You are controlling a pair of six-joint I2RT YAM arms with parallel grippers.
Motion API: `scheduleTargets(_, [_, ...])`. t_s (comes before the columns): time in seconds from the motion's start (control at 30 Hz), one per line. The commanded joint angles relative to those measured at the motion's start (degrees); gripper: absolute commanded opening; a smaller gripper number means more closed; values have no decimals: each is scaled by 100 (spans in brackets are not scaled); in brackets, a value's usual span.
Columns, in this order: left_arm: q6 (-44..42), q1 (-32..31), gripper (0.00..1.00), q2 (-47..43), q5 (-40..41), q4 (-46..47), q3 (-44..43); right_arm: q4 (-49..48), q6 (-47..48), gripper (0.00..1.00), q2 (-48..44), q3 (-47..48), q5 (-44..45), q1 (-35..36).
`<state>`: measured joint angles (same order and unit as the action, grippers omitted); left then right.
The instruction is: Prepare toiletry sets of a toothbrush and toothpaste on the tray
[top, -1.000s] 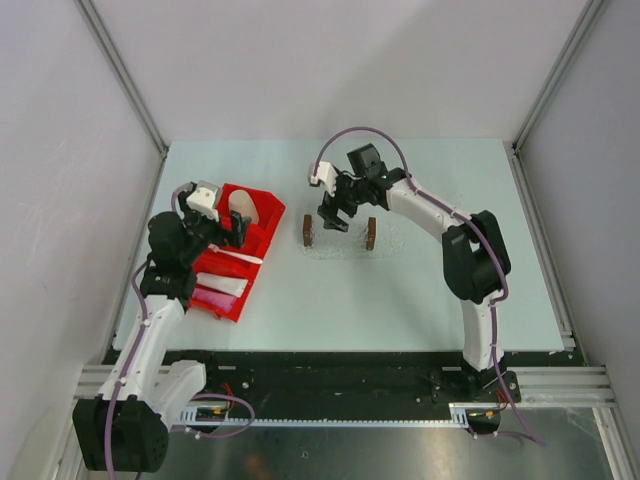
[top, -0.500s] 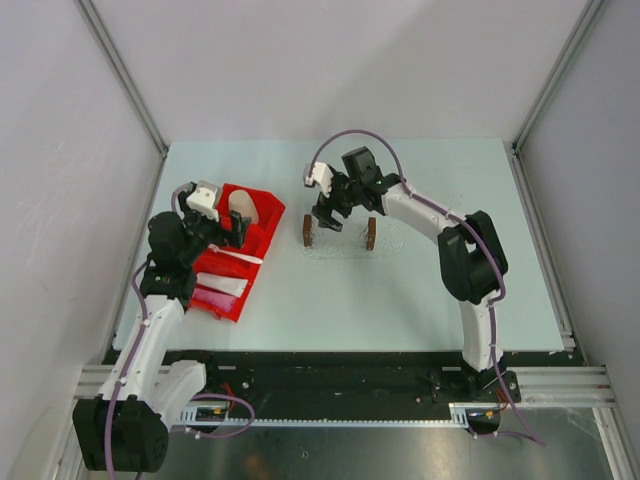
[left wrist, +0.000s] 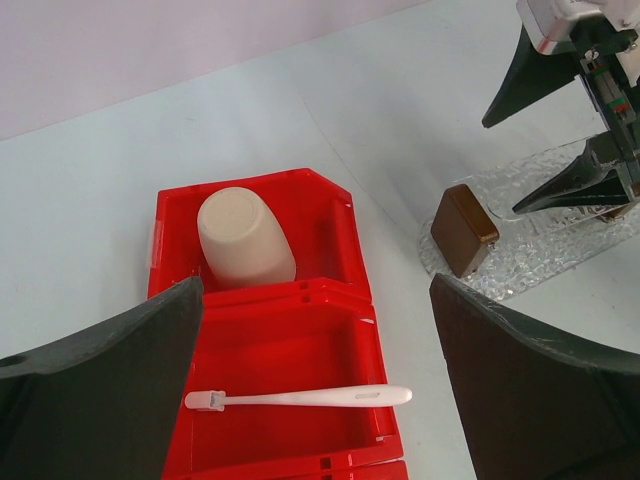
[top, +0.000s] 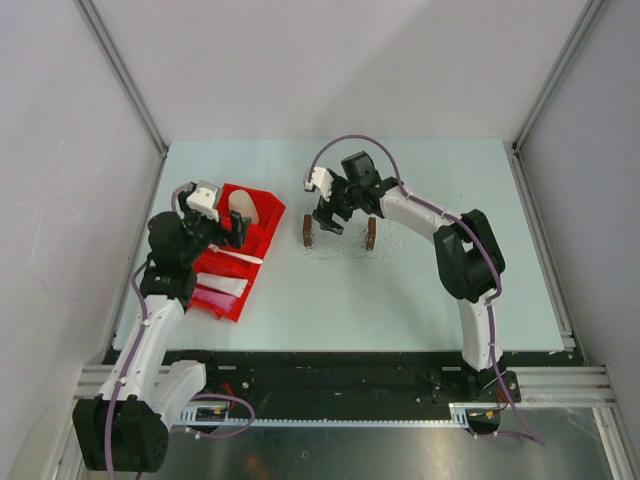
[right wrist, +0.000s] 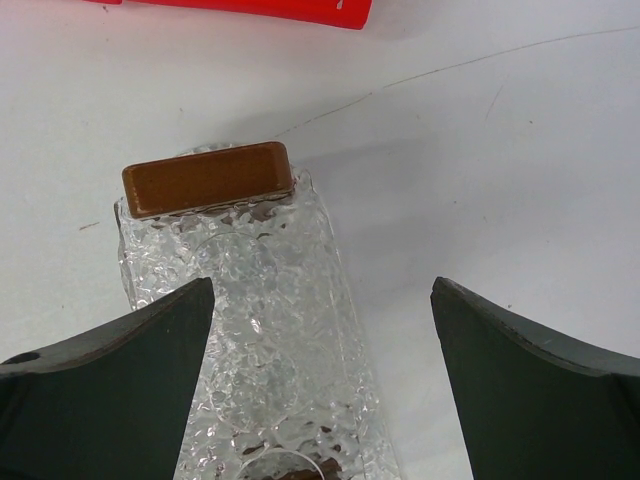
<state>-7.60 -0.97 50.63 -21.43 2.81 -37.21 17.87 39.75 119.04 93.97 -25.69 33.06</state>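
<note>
Clear textured plastic of the tray [right wrist: 262,340] lies bare directly beneath the right gripper [right wrist: 320,310], which has slid slightly leftward over it, jaws wide, holding nothing. The toothbrush [left wrist: 300,397] lies under the left gripper [left wrist: 315,290], likewise spread and empty, in the red bin [left wrist: 260,180]; 0 sets laid so far.

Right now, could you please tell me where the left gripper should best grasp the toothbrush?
Probably mid-handle on the toothbrush, straight from above, closing across its thin shaft. It lies flat and crosswise in the red bin, whose walls block side approaches.
</note>
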Motion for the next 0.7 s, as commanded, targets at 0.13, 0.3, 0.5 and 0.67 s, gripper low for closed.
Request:
scheduleTargets(0.13, [-286,53,100,-27,-177,141,47,-170,147,95,93,7,56,34])
scheduleTargets(0.3, [-278,53,100,-27,-169,141,56,-134,182,95,128,-2,21,60])
scheduleTargets(0.5, [-278,53,100,-10,-177,141,47,-3,297,95,145,24,-67,87])
scheduleTargets(0.67, [-286,53,100,-18,-186,141,65,59,349,95,145,16,-76,95])
